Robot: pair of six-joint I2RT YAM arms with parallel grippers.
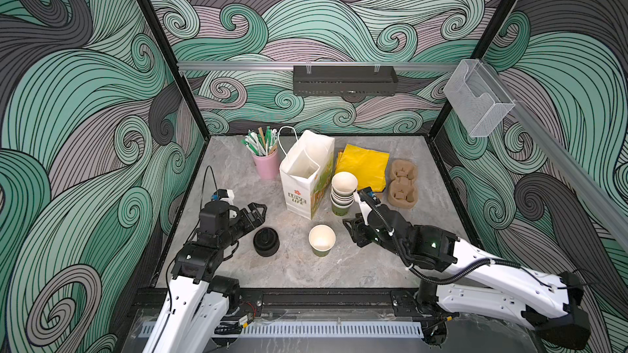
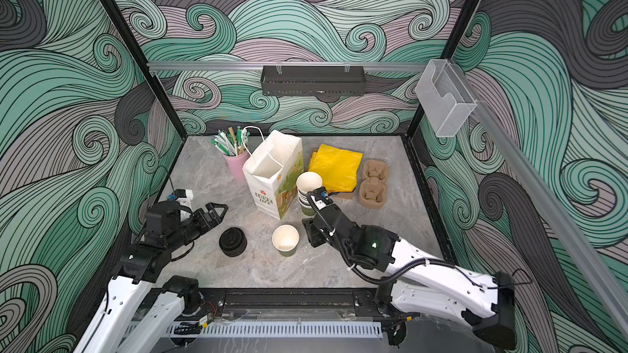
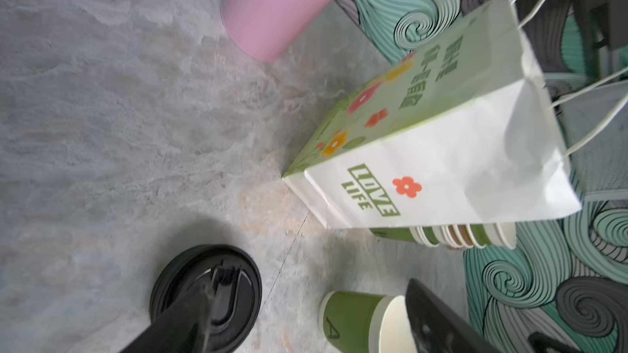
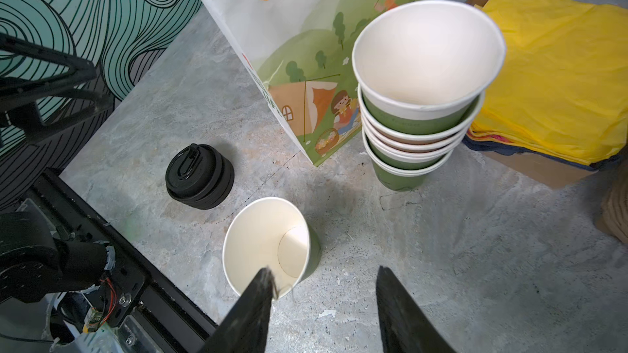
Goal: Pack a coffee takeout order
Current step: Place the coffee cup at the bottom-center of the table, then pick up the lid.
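- White paper bag with green print (image 1: pixel 299 178) stands open at mid-table.
- Thin bright-yellow sheet (image 1: pixel 363 164) lies flat just beside the tan moulded-pulp two-cup carrier (image 1: pixel 402 183).
- Left gripper (image 1: pixel 258 213): jaws wide apart, holding nothing, near the squat black lid stack (image 1: pixel 266 241).
- Right gripper (image 4: pixel 324 271): jaws apart, holding nothing.
- Green paper cup (image 1: pixel 321 241), uncovered, stands upright between the grippers.

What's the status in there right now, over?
Left gripper open, by the stack of black lids. Right gripper open, just off the lone green cup. Cup upright, lidless, outside the paper bag. Nothing between cup and lids.
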